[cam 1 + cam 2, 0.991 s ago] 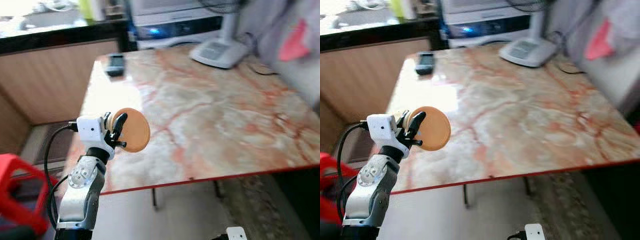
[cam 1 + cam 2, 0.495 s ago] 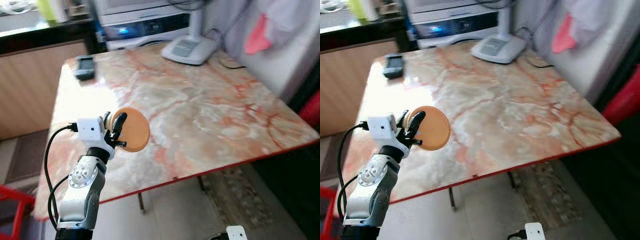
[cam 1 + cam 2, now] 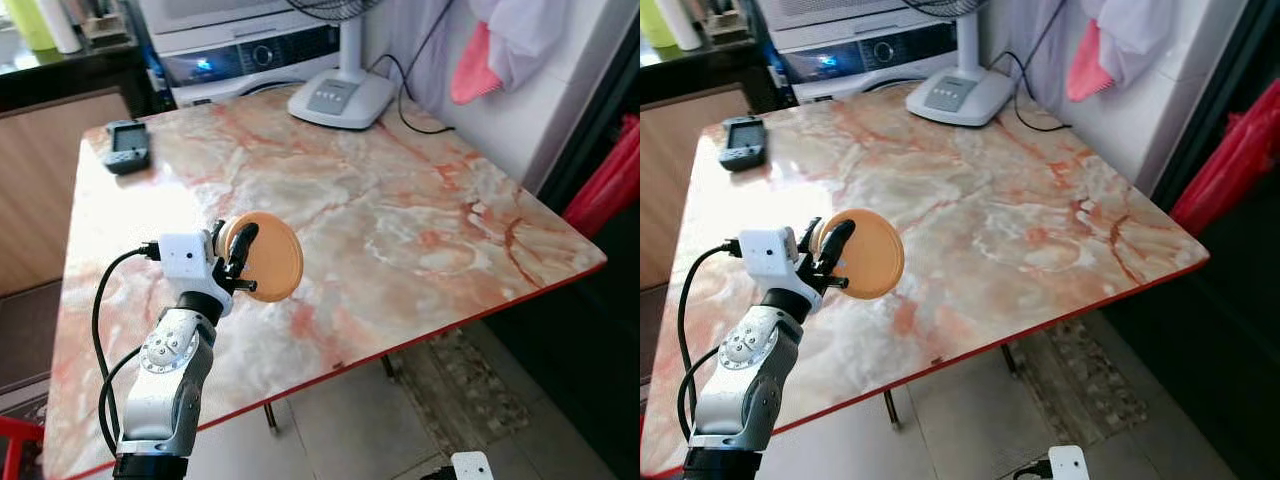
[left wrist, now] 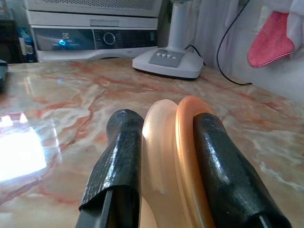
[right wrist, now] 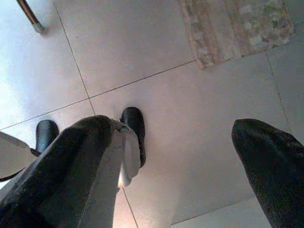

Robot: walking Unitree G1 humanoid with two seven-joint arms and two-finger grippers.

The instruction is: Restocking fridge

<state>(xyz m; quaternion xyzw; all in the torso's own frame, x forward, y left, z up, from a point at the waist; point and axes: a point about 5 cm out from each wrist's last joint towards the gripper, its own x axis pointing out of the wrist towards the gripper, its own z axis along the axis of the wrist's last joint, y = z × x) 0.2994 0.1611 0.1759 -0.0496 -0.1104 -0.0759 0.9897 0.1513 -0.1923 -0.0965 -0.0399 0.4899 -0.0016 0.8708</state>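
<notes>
The left gripper (image 3: 237, 262) is raised above the near edge of the marble-patterned table (image 3: 400, 215), its two black fingers (image 4: 223, 161) pinching a round orange lidded container (image 3: 270, 257) edge-on, so the disc stands upright and clear of the tabletop. Across the table from it, a dark handheld device (image 3: 127, 146) lies near the far left corner and a white fan base (image 3: 342, 98) sits at the far edge, with a washing machine (image 3: 240, 60) behind. The right gripper (image 5: 190, 156) hangs low beside the robot with its fingers spread apart, pointed at the tiled floor (image 5: 180, 71). This looks like the carrying step: the item is in hand but no fridge is visible. The next move likely calls for turning away from the table and walking to the fridge while keeping the grip firm and the container upright.
</notes>
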